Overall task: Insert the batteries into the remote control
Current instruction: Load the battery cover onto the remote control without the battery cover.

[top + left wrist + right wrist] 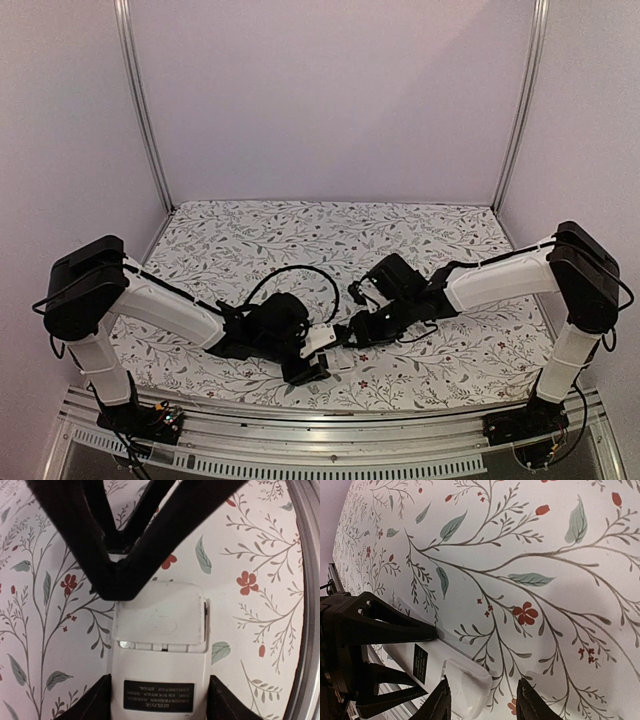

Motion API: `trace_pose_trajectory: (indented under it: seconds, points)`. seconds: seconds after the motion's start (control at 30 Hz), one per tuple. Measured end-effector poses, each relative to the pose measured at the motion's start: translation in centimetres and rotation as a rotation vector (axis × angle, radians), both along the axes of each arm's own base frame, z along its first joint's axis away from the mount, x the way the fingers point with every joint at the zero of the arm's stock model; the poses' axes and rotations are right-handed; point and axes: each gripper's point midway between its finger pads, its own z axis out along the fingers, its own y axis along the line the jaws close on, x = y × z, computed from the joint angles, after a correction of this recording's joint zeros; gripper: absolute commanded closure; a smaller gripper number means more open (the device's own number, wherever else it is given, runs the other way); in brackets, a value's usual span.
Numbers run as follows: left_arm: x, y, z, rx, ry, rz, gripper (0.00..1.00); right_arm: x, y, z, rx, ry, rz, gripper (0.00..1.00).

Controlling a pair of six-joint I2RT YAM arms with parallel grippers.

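Left claw (159,701) grips remote control (160,625); right claw (482,700), parted, straddles its end.

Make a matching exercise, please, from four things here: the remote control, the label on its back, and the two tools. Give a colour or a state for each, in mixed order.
Things:
1. remote control
2. label
3. left tool
4. right tool

Colour or state:
a. open, one finger on each side of the remote's end
b. white
c. shut on the remote's long sides
d. black

Pairs: 1-b, 2-d, 3-c, 4-a
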Motion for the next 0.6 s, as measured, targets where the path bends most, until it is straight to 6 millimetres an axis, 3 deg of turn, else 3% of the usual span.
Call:
trace_pose_trajectory:
  seconds: [0.27,0.6]
  points:
    - [-0.1,-0.2,0.0,-0.006,0.001,0.002,0.39,-1.5,-1.5,-1.3,-0.018,0.097,-0.075,0.7]
    - [-0.1,-0.2,-0.1,-0.005,0.001,0.004,0.43,-1.7,-0.7,-1.2,0.025,0.123,-0.079,0.79]
